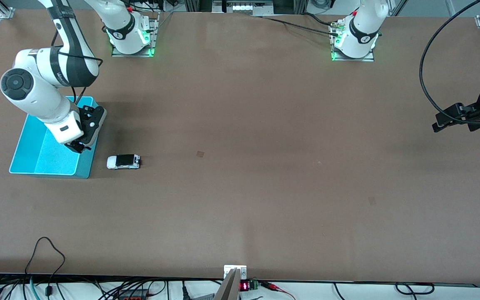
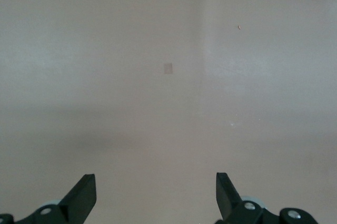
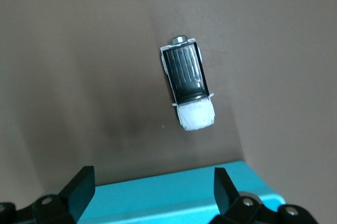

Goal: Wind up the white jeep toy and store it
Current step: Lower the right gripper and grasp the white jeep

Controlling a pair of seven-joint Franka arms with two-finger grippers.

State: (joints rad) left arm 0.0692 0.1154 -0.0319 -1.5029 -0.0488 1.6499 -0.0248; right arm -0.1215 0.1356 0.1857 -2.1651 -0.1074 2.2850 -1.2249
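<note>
White jeep toy [image 1: 123, 161] stands on its wheels on the brown table [image 1: 264, 166], just beside the turquoise bin [image 1: 36, 156], apart from the right gripper [image 1: 82, 143], which hangs over the bin's rim nearest the toy, fingers spread wide and holding nothing. Nothing shows inside the bin. The left gripper [image 1: 441, 123] waits over the table's left-arm end, wide open and bare.

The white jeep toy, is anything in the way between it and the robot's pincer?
No. The white jeep toy sits alone on the table beside the turquoise bin. The open right pincer hangs over the bin's edge, with only bare table between. The left pincer waits, open.
</note>
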